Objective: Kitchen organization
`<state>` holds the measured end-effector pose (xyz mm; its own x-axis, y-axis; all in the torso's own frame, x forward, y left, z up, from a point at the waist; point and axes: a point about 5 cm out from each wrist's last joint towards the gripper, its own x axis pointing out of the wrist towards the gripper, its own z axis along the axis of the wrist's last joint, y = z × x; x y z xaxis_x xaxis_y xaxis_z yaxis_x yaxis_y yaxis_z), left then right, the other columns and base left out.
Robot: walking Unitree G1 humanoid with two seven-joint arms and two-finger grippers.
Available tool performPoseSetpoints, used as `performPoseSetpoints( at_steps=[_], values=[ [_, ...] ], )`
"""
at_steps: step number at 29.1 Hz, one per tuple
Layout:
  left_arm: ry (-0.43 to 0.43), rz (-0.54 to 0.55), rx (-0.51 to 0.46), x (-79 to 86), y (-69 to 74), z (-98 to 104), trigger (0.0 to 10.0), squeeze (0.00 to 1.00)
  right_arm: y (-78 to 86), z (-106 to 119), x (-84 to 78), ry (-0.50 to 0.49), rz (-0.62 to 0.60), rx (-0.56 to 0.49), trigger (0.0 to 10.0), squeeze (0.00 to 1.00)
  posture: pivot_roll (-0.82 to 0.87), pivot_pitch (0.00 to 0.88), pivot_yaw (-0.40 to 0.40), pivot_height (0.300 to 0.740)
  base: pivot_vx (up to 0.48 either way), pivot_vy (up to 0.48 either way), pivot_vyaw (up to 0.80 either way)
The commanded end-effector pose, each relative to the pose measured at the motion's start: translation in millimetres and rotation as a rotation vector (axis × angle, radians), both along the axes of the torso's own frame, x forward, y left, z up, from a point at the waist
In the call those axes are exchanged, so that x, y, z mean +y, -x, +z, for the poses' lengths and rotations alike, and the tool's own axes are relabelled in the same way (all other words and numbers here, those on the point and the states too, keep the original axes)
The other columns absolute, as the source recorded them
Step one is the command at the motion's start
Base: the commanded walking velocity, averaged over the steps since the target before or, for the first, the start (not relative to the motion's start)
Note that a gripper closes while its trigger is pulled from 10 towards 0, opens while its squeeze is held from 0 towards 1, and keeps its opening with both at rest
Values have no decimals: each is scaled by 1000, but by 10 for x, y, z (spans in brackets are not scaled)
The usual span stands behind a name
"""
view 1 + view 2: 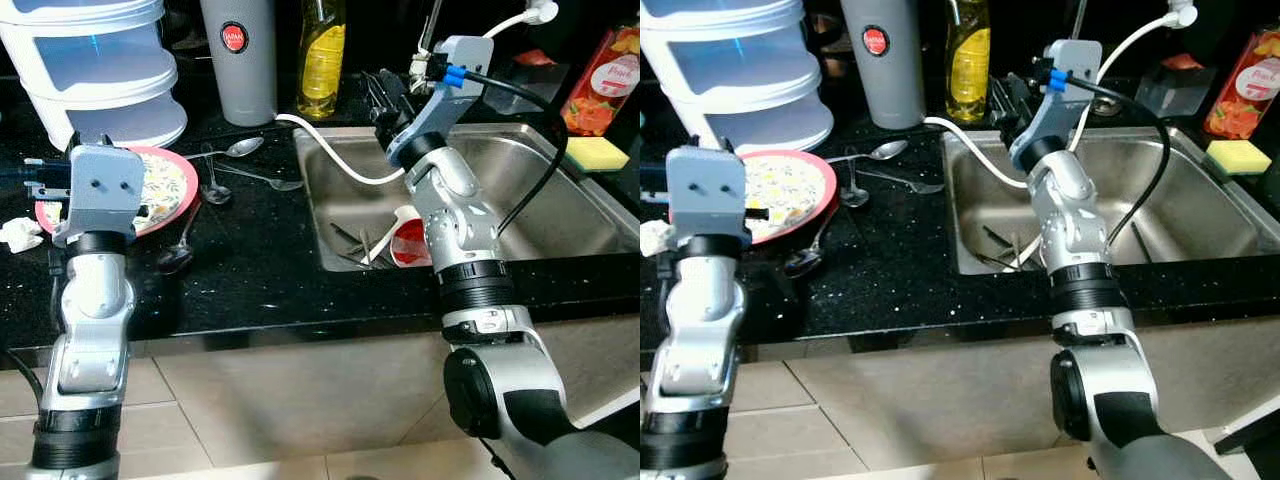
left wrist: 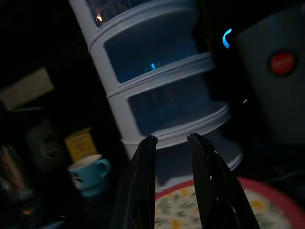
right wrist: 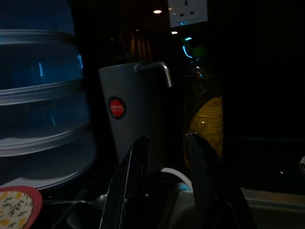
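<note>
A red-rimmed flowered plate (image 1: 165,190) lies on the black counter at the left. My left wrist hovers over its near edge. In the left wrist view the left gripper (image 2: 170,139) is open and holds nothing, pointing over the plate (image 2: 200,205) at a white stacked container (image 2: 162,90). Several spoons (image 1: 240,148) lie between plate and sink. The steel sink (image 1: 560,200) holds a red and white cup (image 1: 405,240) and loose cutlery (image 1: 355,245). My right gripper (image 1: 385,100) is raised over the sink's back left corner, open and empty, facing a grey jug (image 3: 133,114).
The grey jug (image 1: 240,60) and a yellow bottle (image 1: 322,60) stand at the back. A white cable (image 1: 330,150) trails into the sink. A yellow sponge (image 1: 597,152) and a red packet (image 1: 605,80) sit at the right. A blue mug (image 2: 90,174) stands behind the plate.
</note>
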<state>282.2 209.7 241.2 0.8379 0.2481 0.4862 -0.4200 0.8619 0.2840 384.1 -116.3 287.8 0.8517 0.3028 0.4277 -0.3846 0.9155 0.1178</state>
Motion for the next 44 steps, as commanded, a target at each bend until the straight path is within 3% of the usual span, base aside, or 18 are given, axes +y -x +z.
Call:
performPoseSetpoints(
  at_steps=[1,2,4,9,25,36,44],
  values=[
    [64,-27,-9,-35,7,60,10000,0,27,133,1,-9,-2,-53,10000,0,4,0,-76,740,0,0,0],
    [64,-27,-9,-35,7,60,10000,0,27,133,1,-9,-2,-53,10000,0,4,0,-76,740,0,0,0],
    [144,-67,-9,-107,9,91,10000,0,50,175,4,-7,0,-72,10000,0,1,0,-77,740,0,0,0],
    [190,-124,-11,-210,14,125,10000,0,80,232,9,1,1,-99,10000,0,-1,0,-76,740,0,0,0],
    [145,-182,35,-362,-43,97,10000,0,129,239,-51,20,-29,-113,10000,0,-43,0,-58,740,0,0,0],
    [109,-145,37,-275,-32,72,10000,0,117,229,-29,28,-25,-108,10000,0,-29,0,-65,740,0,0,0],
    [82,-155,29,-305,-53,101,10000,0,109,256,-12,15,-31,-117,10000,0,-38,0,-49,740,0,0,0]
  ],
)
